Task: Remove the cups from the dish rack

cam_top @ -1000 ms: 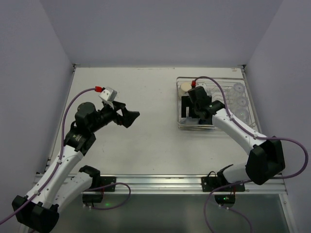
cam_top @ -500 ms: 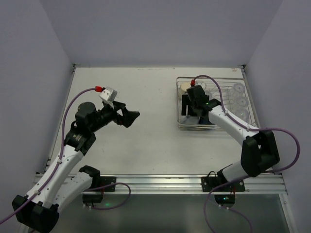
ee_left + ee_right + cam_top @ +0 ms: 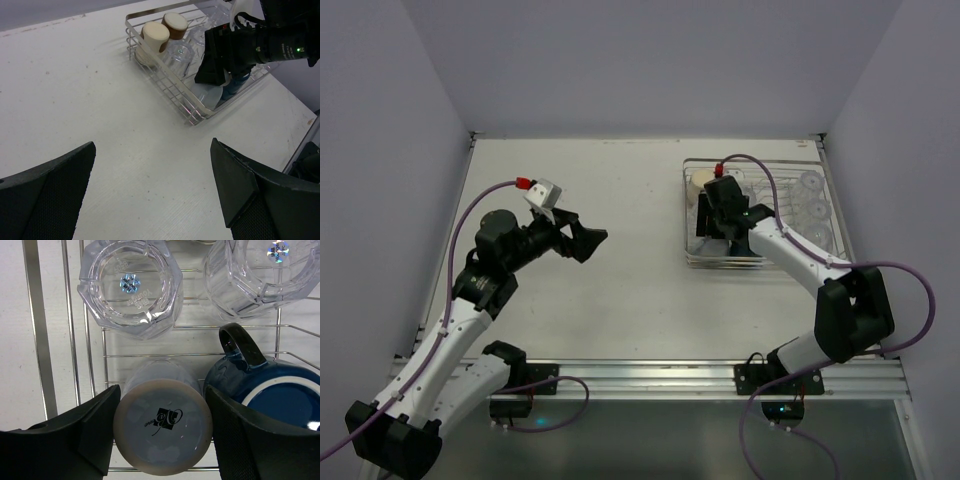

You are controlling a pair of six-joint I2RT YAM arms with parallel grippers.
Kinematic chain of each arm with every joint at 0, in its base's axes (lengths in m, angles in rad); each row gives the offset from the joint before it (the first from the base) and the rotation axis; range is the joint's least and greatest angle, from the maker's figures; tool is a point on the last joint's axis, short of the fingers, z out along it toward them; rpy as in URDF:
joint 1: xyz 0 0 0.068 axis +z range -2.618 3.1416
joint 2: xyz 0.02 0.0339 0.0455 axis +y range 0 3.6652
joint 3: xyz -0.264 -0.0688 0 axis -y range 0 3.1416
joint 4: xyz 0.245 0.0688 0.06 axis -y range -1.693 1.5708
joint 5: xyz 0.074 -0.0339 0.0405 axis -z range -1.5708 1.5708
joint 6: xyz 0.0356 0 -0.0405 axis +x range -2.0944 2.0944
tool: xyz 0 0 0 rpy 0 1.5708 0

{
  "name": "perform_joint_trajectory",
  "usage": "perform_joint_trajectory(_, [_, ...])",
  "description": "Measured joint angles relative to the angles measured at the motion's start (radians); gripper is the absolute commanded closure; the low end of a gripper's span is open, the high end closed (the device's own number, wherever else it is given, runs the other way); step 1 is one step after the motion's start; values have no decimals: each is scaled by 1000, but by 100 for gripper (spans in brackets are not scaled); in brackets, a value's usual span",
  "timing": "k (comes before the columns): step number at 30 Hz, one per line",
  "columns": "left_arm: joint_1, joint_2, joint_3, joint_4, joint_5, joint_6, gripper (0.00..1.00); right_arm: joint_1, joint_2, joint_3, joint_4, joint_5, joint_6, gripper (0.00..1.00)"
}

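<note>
Seen from above, the right pincer [image 3: 720, 215] dips into the near left of the dish rack [image 3: 686, 205], while the left pincer [image 3: 588, 240] hangs well apart. The left wrist view shows the left pincer spread wide, with cream and brown cups [image 3: 156, 34] at the rack's far corner. In the right wrist view, the right pincer is clenched on an upturned pale mug [image 3: 162, 432], its axis upright. A navy mug [image 3: 270, 385] crowds just beside it and glass tumblers [image 3: 131, 287] sit beyond.

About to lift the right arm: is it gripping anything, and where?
Yes: the right gripper is shut on the upturned light blue-grey cup, fingers on opposite sides of its wall near the base. The left gripper is open and empty.
</note>
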Motion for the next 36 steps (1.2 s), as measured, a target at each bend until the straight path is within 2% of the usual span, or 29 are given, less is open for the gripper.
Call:
perform_joint_trajectory(2, [0,0,0,0,0,0,0,0,-2,-1,3,8,4,66])
perform_joint_trajectory(4, [0,0,0,0,0,0,0,2,-7,-8,8,13,5,70])
perform_joint_trajectory(5, [0,1,0,0,-1,0,0,2,-12,-13,10,13,6,76])
perform_joint_trajectory(7, [0,4,0,0,-2,0,0,3,-28,-24,10,16,7,77])
perform_joint_trajectory(9, [1,10,0,0,-3,0,0,3,-55,-33,10,16,8,83])
perform_joint_trajectory(19, [1,63,0,1,15,-36,0,3,-226,-36,47,32,8,91])
perform_joint_trajectory(25, [2,121,0,42,116,-116,0,-3,-267,-44,69,21,22,94])
perform_joint_trajectory(27, [1,148,-2,92,166,-169,0,-14,-298,-57,82,-8,39,96])
perform_joint_trajectory(31, [-8,182,-47,248,241,-288,8,-55,-359,-86,128,-90,90,97])
perform_joint_trajectory(36, [-66,240,-105,422,268,-416,15,-98,-424,-129,200,-177,170,99])
